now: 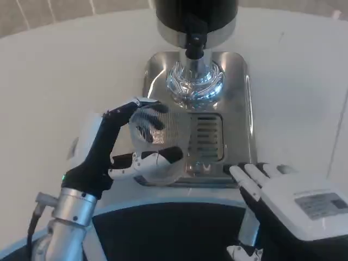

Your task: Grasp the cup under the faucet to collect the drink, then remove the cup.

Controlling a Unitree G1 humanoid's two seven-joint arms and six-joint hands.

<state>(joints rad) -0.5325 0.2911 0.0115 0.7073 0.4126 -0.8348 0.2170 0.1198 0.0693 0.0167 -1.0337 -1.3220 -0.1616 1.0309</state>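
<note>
My left hand [117,149] grips a clear ribbed cup [160,142], thumb in front and fingers behind it. The cup hangs over the left part of the steel drip tray [239,109], beside the slotted grate [209,138]. The black faucet spout [194,43] of the dispenser [196,16] stands farther back, above the shiny round base [194,81]. The cup is still short of the spout. My right hand [288,198] rests open at the tray's front right corner, fingers pointing toward the grate and holding nothing.
The white table [65,70] spreads around the dispenser. A dark panel [174,231] lies along the near edge, between my arms.
</note>
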